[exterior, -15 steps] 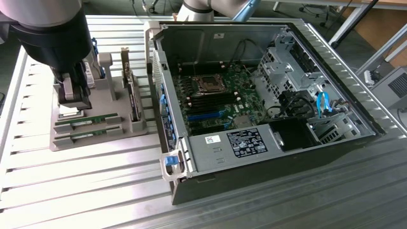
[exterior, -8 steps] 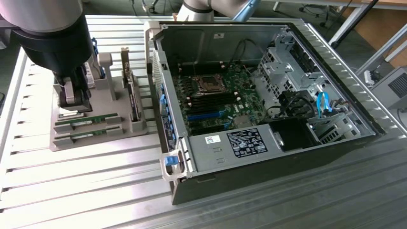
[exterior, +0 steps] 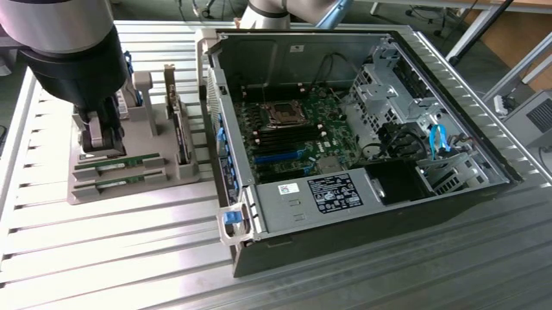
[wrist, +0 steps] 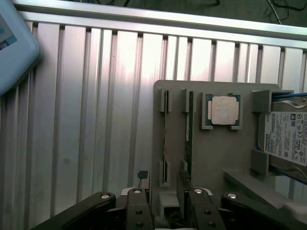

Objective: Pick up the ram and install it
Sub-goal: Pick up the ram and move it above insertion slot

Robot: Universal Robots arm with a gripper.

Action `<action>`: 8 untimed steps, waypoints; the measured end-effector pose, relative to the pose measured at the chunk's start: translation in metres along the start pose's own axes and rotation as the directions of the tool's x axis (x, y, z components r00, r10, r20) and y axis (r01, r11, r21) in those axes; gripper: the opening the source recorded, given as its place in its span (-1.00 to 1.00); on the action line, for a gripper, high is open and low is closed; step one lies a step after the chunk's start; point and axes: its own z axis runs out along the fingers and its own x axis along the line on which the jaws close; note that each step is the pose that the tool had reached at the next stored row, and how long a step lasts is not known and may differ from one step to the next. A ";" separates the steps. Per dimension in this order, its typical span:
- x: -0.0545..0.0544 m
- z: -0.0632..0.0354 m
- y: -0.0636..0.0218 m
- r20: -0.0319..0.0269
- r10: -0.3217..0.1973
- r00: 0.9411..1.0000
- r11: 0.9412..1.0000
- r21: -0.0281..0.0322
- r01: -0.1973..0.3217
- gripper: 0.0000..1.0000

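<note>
At the exterior view's left, the hand (exterior: 101, 148) hangs released, fingers spread, just above the ram (exterior: 129, 161) in its grey holder (exterior: 129, 194).

A grey plastic parts holder (exterior: 177, 175) sits on the slatted aluminium bench (exterior: 103, 258) at nine o'clock of the open black computer case (exterior: 285, 48); a narrow green ram stick (exterior: 118, 162) lies at the holder's six-o'clock end.

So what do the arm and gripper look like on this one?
The arm is a thick silver-grey cylinder ending in a black wrist section; behind the computer case, more of it shows pale grey with a blue cap. The gripper has pale grey metal fingers; the wrist view shows black linkages with round silver bolts.
</note>
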 end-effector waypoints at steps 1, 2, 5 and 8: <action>0.000 0.0009 0.0000 0.000 0.000 1.000 1.000 0.000 0.000 -0.29; 0.001 0.0023 -0.0001 0.000 0.000 1.000 1.000 0.000 0.000 -0.29; 0.001 0.0055 -0.0002 0.000 0.000 1.000 1.000 0.000 0.000 -0.29; 0.001 0.0081 -0.0002 0.000 0.000 1.000 1.000 0.000 0.000 -0.29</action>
